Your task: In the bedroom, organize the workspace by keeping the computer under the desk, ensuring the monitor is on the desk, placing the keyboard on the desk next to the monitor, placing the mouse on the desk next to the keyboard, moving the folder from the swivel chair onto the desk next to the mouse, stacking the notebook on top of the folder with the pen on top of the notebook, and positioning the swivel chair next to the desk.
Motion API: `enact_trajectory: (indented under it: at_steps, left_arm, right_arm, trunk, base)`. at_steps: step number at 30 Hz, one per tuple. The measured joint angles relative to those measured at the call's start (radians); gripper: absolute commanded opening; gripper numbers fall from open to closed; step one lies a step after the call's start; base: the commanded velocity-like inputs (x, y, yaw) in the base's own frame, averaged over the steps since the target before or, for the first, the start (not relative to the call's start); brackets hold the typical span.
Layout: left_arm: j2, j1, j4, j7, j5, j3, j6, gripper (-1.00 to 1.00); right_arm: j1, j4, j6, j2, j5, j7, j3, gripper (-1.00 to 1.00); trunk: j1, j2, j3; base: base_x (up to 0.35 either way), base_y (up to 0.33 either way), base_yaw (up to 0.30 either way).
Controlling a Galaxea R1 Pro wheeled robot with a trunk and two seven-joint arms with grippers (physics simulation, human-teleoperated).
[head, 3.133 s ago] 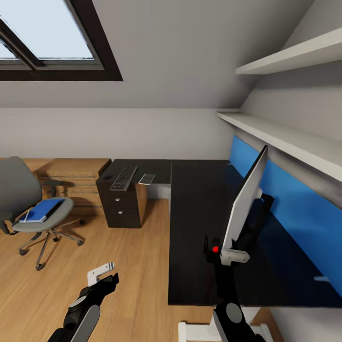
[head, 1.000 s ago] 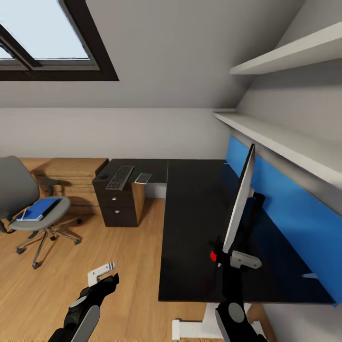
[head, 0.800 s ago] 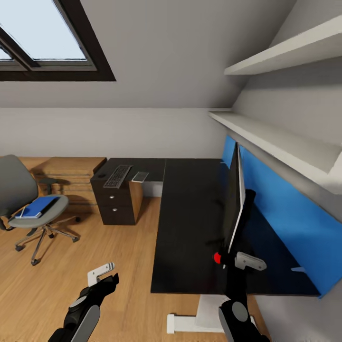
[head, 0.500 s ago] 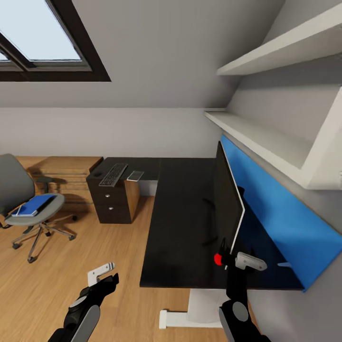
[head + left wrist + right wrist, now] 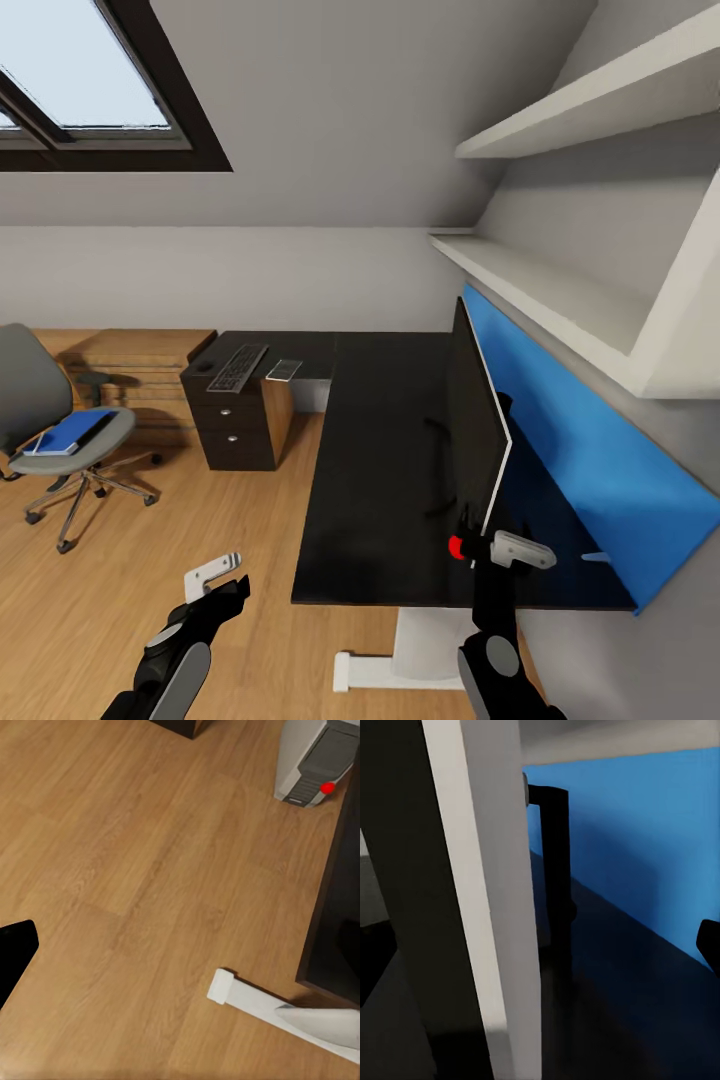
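Observation:
The monitor (image 5: 476,425) stands on the black desk (image 5: 380,470), edge-on to me, with its black front turned left. My right gripper (image 5: 490,545) sits at its lower near corner by the red dot. In the right wrist view the monitor's pale edge (image 5: 484,907) runs between the spread fingers, with a gap on the blue-panel side. My left gripper (image 5: 220,582) hangs open over the floor. The keyboard (image 5: 238,367) and mouse (image 5: 207,367) lie on the desk's far wing. The blue folder (image 5: 70,432) rests on the swivel chair (image 5: 30,385). The computer (image 5: 315,761) stands by the desk's edge. The pen is on the chair too; the notebook is too small to tell.
A flat grey square (image 5: 284,370) lies beside the keyboard above the black drawer unit (image 5: 240,430). The blue back panel (image 5: 570,440) and white wall shelves (image 5: 560,290) close off the right. Low wooden shelving (image 5: 130,360) lines the far wall. The desk's white foot (image 5: 277,1005) lies on the floor.
The whole view has shifted as the camera moved. The monitor has turned: its white back showed at first, now its black front faces left. The left arm has not moved.

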Motion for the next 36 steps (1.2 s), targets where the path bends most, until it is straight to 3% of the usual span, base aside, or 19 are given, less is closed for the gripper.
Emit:
enact_trajectory:
  at_steps: [6,36]
  left_arm:
    - [0.0,0.0,0.0,0.0,0.0,0.0,0.0,1.0]
    - [0.0,0.0,-0.001,0.0,0.0,0.0,0.001,1.0]
  right_arm:
    - [0.0,0.01,-0.023,0.002,0.004,0.002,0.044,1.0]
    - [0.0,0.01,-0.027,0.001,0.002,0.001,0.043,1.0]
  trunk:
    - [0.0,0.0,0.0]
    - [0.0,0.0,0.0]
  base:
    - [0.0,-0.225,0.0]
    - [-0.048,-0.078,0.0]
